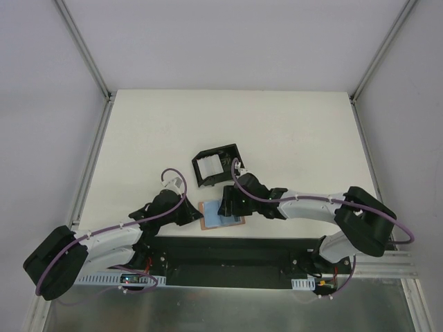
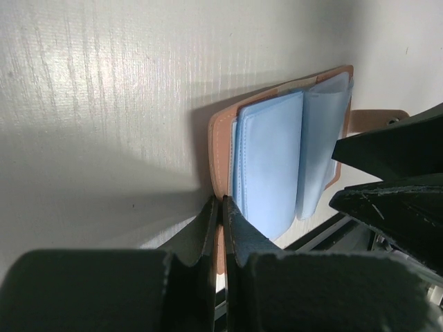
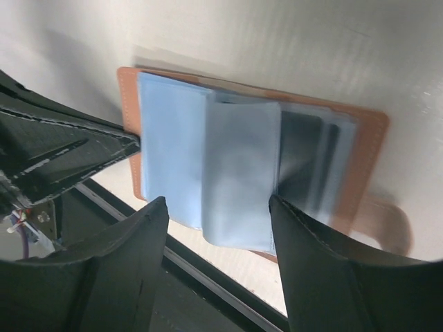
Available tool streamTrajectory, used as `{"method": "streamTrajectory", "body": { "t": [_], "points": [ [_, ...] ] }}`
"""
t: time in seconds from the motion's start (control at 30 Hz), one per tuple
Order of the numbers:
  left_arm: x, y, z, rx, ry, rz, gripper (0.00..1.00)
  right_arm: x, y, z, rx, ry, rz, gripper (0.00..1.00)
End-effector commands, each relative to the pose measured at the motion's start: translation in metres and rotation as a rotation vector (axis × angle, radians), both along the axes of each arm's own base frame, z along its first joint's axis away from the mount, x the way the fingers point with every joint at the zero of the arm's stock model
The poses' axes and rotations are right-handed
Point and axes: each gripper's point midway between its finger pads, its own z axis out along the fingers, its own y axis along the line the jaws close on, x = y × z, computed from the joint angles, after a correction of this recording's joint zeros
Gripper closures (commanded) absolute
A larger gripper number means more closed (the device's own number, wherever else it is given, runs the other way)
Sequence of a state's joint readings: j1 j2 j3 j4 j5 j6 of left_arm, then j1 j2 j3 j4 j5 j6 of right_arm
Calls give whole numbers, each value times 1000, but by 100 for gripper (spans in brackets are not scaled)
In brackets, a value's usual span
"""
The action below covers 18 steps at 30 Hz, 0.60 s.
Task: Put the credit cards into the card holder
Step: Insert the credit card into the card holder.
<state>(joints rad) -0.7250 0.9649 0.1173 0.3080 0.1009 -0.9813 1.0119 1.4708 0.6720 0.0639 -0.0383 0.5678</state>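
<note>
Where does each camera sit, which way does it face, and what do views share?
Top external: above and behind the robot, looking down at the table; both arms show.
Left wrist: on the left arm, facing the open card holder; left tool pinches its cover.
Right wrist: on the right arm, facing it oppositely; right tool partly open.
Shared: the card holder in all; each wrist view catches the other tool.
</note>
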Motion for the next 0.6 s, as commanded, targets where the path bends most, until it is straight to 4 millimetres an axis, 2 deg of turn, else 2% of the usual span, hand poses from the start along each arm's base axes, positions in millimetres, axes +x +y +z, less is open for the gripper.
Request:
{"method": "streamTrajectory", "body": {
  "t": [0.0, 0.2, 0.33, 0.57],
  "points": [
    [-7, 9, -15, 73, 42, -17, 100, -14, 19, -6, 25, 58, 56, 37],
    [-4, 7, -14, 67, 42, -10, 100, -16, 56, 15, 155, 64, 138, 38],
    [-4, 7, -16, 69, 51, -9, 100, -21, 81, 37, 274, 74, 200, 38],
    [-6, 10, -20, 64, 61, 16, 100, -33, 99, 75, 426, 50, 309, 35]
  ]
}}
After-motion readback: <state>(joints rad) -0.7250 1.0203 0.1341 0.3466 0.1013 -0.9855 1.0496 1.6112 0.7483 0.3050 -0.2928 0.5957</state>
